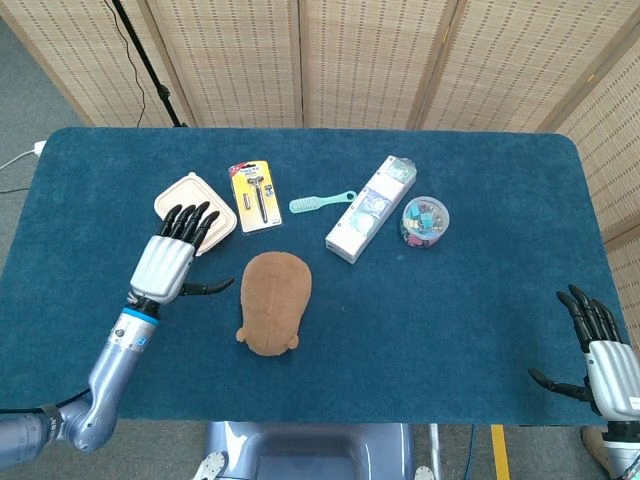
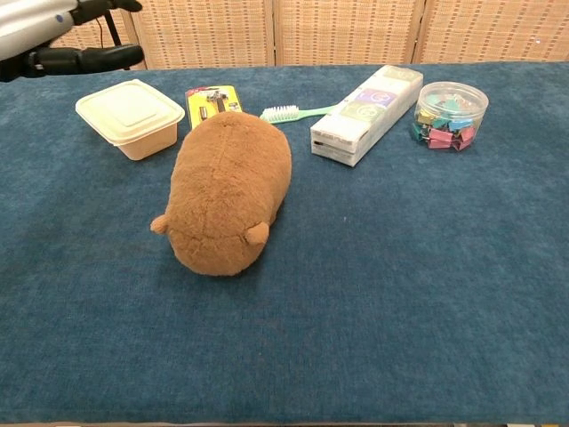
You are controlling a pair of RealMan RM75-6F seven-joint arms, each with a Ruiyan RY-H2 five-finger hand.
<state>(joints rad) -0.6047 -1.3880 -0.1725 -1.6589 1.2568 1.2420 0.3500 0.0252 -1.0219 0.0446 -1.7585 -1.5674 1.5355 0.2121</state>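
A brown plush animal [image 1: 275, 300] [image 2: 228, 200] lies alone on the blue table [image 1: 460, 290], head toward the front edge. My left hand [image 1: 173, 258] [image 2: 62, 36] hovers to its left with fingers spread and thumb out, holding nothing, partly in front of the cream lidded box [image 1: 192, 209] [image 2: 131, 113]. My right hand [image 1: 598, 350] is off the table's front right corner, fingers apart and empty; the chest view does not show it.
Behind the plush lie a razor in a yellow pack [image 1: 255, 195] [image 2: 212, 96], a mint-green brush [image 1: 320, 202] [image 2: 298, 112], a long white box [image 1: 369, 208] [image 2: 364, 113] and a clear tub of coloured clips [image 1: 424, 221] [image 2: 449, 113]. Woven screens stand behind the table.
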